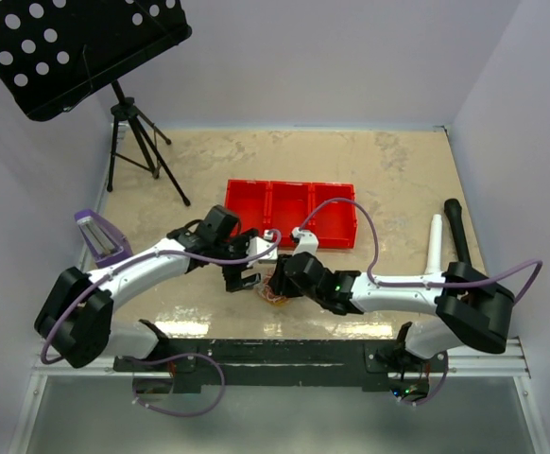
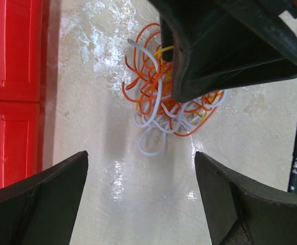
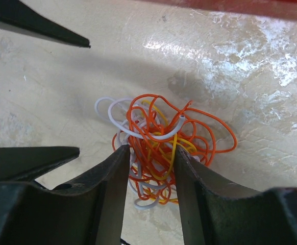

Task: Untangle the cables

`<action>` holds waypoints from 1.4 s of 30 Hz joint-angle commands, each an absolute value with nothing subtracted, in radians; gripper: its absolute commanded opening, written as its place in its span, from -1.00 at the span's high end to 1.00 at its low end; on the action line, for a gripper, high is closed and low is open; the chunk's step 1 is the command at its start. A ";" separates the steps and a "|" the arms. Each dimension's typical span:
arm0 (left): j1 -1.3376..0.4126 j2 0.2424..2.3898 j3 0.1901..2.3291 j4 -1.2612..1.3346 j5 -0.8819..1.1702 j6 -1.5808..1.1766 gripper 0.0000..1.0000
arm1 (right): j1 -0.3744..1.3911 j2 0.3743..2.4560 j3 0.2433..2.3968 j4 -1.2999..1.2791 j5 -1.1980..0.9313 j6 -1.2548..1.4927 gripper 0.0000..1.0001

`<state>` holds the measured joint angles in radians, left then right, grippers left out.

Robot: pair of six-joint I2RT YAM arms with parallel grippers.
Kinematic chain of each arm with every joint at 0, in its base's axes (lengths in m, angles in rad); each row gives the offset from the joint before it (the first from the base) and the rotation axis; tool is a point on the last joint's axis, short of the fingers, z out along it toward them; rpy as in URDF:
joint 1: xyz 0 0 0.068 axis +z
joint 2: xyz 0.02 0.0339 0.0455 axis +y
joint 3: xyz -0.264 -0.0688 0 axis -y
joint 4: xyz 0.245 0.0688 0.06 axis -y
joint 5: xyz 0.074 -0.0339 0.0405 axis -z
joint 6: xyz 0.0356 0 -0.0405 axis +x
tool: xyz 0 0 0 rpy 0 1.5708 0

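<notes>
The right end effector hides the right side of the cables.

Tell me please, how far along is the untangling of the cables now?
Nothing looks done: the cables lie in one knotted clump on the table. In hand: the right gripper straddles the clump with its fingers, but a firm grip cannot be confirmed; the left gripper hovers open beside it. To do: pulling every cable apart.

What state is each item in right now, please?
cables: tangled in one heap.
left claw: open, empty, beside the heap.
right claw: astride the heap; whether it grips is unclear.
red bin: looks empty.
</notes>
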<state>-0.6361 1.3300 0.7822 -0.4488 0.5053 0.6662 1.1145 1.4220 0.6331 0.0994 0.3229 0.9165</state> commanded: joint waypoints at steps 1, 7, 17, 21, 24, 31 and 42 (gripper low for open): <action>-0.637 1.380 0.802 -0.310 0.531 0.686 -0.79 | 1.123 1.405 0.615 0.109 0.328 0.925 0.17; -0.635 1.450 0.850 -0.311 0.620 0.728 -1.00 | 1.121 1.442 0.618 0.095 0.324 0.913 0.43; -0.635 1.479 0.858 -0.370 0.709 0.833 -0.13 | 1.121 1.453 0.621 0.104 0.321 0.899 0.39; -0.641 1.486 0.845 -0.360 0.701 0.844 -0.07 | 1.120 1.431 0.620 0.100 0.322 0.894 0.38; -0.649 1.486 0.828 -0.339 0.678 0.847 -0.14 | 1.120 1.417 0.620 0.087 0.327 0.893 0.37; -0.649 1.499 0.815 -0.269 0.655 0.836 0.16 | 1.120 1.379 0.609 0.074 0.328 0.897 0.37; -0.647 1.471 0.796 -0.261 0.657 0.825 1.00 | 1.121 1.364 0.572 0.083 0.325 0.933 0.35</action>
<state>-0.6437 1.4960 0.8108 -0.2893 0.6411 0.8211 1.1145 1.3785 0.5919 0.0956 0.3222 0.9115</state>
